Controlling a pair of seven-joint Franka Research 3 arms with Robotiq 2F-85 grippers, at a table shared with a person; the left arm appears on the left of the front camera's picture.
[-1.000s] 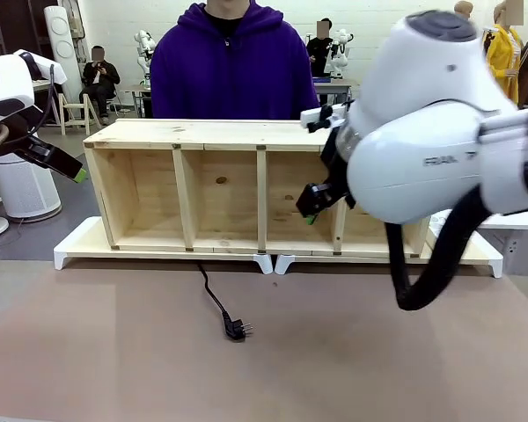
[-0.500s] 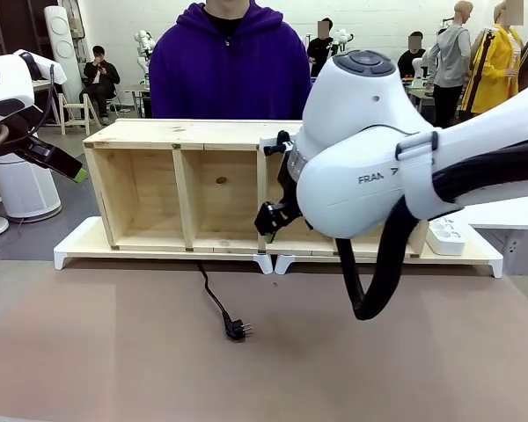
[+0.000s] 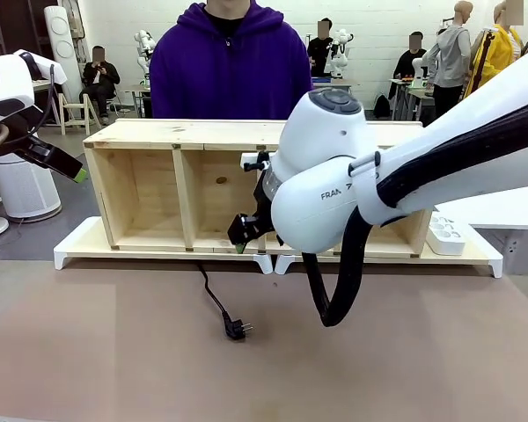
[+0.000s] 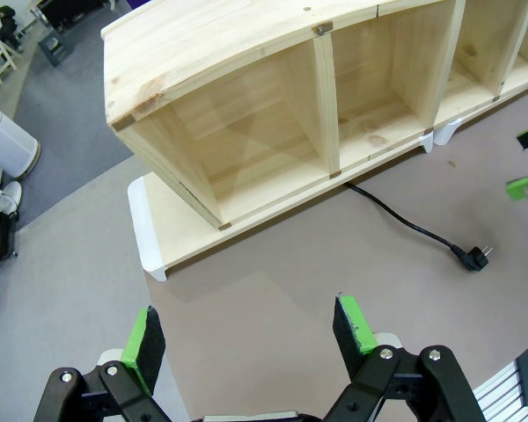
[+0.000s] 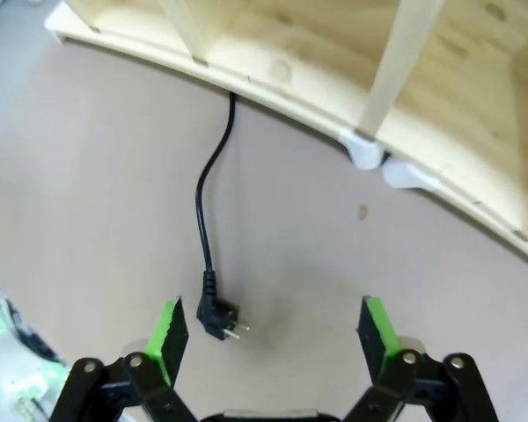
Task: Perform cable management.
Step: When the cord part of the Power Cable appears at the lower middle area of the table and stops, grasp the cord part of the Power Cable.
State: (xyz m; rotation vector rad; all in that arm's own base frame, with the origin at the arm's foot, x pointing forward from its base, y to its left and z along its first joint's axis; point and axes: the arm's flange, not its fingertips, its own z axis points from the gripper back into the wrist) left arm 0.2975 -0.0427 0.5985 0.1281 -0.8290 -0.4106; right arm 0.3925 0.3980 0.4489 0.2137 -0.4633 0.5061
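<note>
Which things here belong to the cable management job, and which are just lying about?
Job: the cable with its plug, lying on the table; the open right hand above the plug.

Lying about: wooden shelf; white power strip at its end; the open left hand, off to the side.

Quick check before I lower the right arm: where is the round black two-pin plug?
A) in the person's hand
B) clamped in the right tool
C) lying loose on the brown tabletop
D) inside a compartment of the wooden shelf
C: the round black two-pin plug lies on the brown tabletop in front of the pale wooden shelf, apart from the open right tool above it.
</note>
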